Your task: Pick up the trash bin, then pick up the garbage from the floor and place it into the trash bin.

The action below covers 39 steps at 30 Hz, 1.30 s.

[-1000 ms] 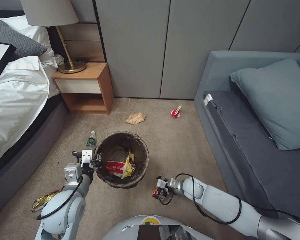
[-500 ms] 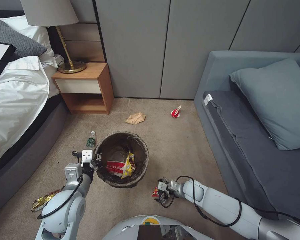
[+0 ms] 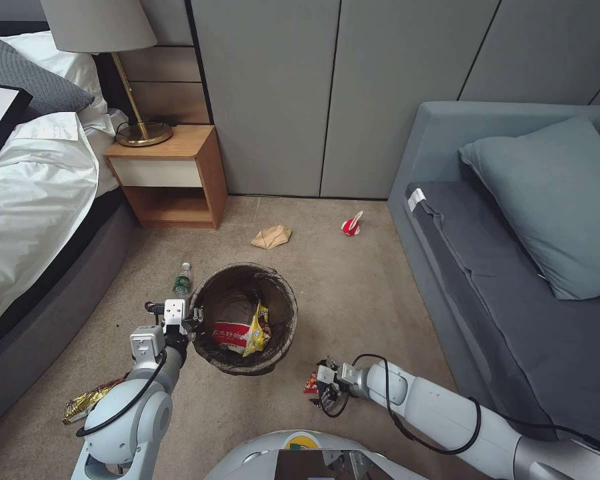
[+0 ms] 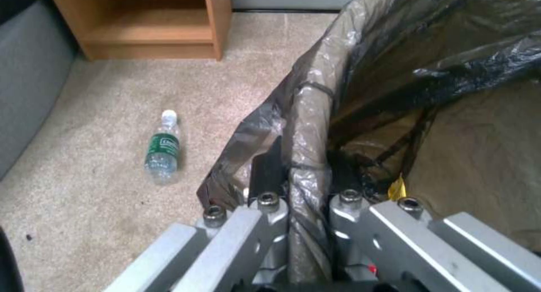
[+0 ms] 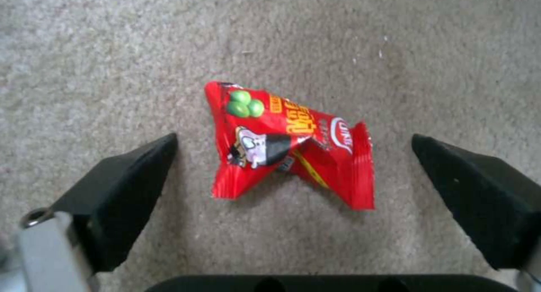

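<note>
Beige carpet (image 3: 353,293) is stretching between a bed (image 3: 27,220) on the robot's left and a grey sofa (image 3: 513,280) on its right, with a wooden nightstand (image 3: 170,177) against the wall. Near the middle, the trash bin (image 3: 245,319) is sitting with its dark liner folded over the rim and red and yellow wrappers lying inside. The left end effector (image 4: 299,207) is clamping the bin's rim, liner and all, one finger on each side of the wall. The right end effector (image 5: 293,173) is hanging low over the carpet with its fingers (image 5: 121,190) spread wide apart, and a red snack wrapper (image 5: 290,144) is lying flat between them, touching neither. A small bottle (image 3: 182,279), a tan paper bag (image 3: 271,236), a crumpled red-and-white cup (image 3: 351,225) and a gold wrapper (image 3: 87,400) are lying scattered around the bin.
</note>
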{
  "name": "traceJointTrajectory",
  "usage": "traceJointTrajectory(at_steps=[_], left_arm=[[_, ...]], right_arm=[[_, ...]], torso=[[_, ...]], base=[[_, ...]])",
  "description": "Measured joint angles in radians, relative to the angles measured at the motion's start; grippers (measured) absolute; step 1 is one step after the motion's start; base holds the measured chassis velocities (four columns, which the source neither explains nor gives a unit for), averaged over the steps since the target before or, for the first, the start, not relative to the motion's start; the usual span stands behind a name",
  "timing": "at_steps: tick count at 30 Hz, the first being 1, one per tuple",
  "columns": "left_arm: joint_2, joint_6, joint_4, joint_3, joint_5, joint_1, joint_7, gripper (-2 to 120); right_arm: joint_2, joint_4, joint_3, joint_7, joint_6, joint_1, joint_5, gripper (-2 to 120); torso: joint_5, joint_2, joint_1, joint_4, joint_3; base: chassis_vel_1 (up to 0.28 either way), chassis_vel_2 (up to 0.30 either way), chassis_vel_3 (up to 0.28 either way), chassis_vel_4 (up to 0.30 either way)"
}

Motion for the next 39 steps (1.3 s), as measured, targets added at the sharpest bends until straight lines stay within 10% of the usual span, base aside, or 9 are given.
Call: traceJointTrajectory(at_steps=[20, 39], left_arm=[[-0.001, -0.001, 0.0, 0.001, 0.001, -0.001, 0.001, 2], [0.008, -0.002, 0.001, 0.003, 0.002, -0.001, 0.009, 2]], right_arm=[[-0.003, 0.005, 0.008, 0.01, -0.001, -0.015, 0.003, 88], [-0.025, 0.062, 0.015, 0.022, -0.022, -0.042, 0.004, 47]], torso=[[0.0005, 0.0, 0.0, 0.0003, 0.0], [0.0006, 0.0, 0.0, 0.0004, 0.0]], base=[[0.0, 0.0, 0.0, 0.0], [0.0, 0.0, 0.0, 0.0]])
